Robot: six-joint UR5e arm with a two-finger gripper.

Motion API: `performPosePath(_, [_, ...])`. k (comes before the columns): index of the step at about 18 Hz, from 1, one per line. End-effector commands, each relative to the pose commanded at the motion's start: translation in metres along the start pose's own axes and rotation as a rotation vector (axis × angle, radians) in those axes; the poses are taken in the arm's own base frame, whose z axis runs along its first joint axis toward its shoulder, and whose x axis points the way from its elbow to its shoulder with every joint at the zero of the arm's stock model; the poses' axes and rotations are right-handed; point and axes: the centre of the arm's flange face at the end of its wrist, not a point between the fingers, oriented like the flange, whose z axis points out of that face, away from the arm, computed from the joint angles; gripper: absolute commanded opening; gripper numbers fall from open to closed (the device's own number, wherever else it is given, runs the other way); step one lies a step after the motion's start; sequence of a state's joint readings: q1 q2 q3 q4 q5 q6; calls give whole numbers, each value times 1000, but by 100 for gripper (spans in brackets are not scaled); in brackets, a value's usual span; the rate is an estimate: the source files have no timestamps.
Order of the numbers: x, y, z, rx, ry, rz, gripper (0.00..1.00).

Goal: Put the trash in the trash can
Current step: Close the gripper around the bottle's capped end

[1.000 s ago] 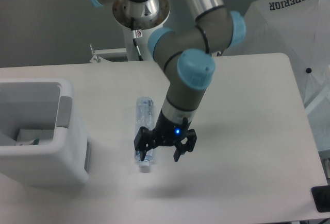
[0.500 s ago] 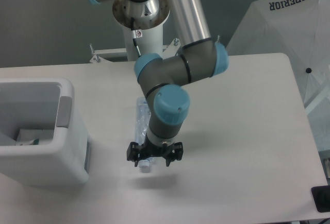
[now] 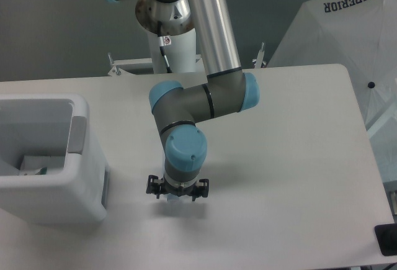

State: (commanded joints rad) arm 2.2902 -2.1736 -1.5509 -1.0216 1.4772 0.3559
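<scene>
My gripper (image 3: 177,189) hangs low over the white table, just right of the trash can, pointing straight down. It is open, its black fingers (image 3: 151,187) spread wide to left and right. The crushed clear bottle lies under the wrist and is almost wholly hidden; only a pale bit at its cap end (image 3: 174,198) peeks out between the fingers. The white trash can (image 3: 80,135) stands at the left edge. A clear plastic bag with printed labels (image 3: 34,164) lies in its bottom.
The robot's base column (image 3: 170,40) stands at the back of the table. A white fabric cover printed "SUPERIOR" (image 3: 347,22) rises beyond the right rear corner. A black object (image 3: 386,239) sits off the table's right front edge.
The arm swung left and folded over the bottle. The gripper turned so that its fingers now straddle the bottle's near end, and it dropped lower, hiding the bottle.
</scene>
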Motion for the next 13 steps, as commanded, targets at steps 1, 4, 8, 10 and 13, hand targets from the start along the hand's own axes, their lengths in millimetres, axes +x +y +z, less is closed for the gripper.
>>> performPosePath(1, [0, -5, -1, 3, 0, 2, 66])
performPosePath(4, [-2, -10, 4, -2, -1, 3, 42])
performPosePath(8, [1, -10, -3, 0, -2, 6, 12])
performPosePath(10, [1, -11, -10, -4, 0, 6, 6])
performPosePath(13, [4, -11, -42, 34, -6, 8, 0])
